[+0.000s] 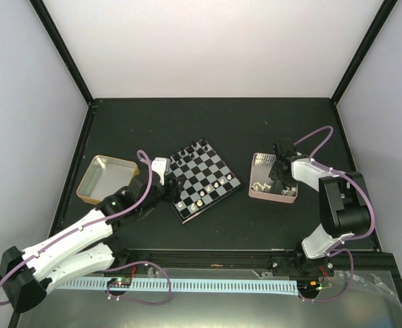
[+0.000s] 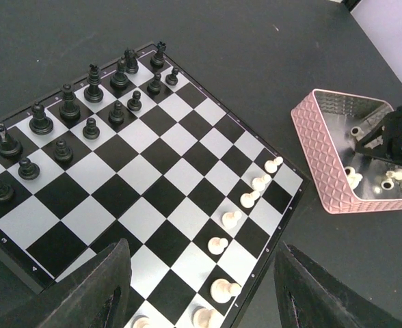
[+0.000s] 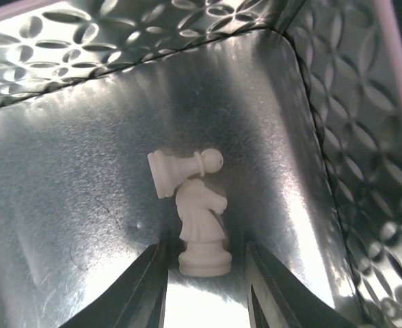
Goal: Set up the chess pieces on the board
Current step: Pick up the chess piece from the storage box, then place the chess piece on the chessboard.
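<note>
The right gripper (image 3: 204,273) is down inside the pink tray (image 2: 324,164). Its fingers stand parted on either side of a cream knight (image 3: 202,225) without clamping it (a toppled pawn (image 3: 180,171) lies against the knight). The left gripper (image 2: 204,301) hovers wide open and empty over the left corner of the board (image 2: 153,174). Black pieces (image 2: 68,102) fill the board's far side, and white pawns (image 2: 232,219) line its near-right edge.

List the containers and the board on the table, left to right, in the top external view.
Shiny rectangular metal tin → small black-and-white chessboard → pink rectangular tray.
</note>
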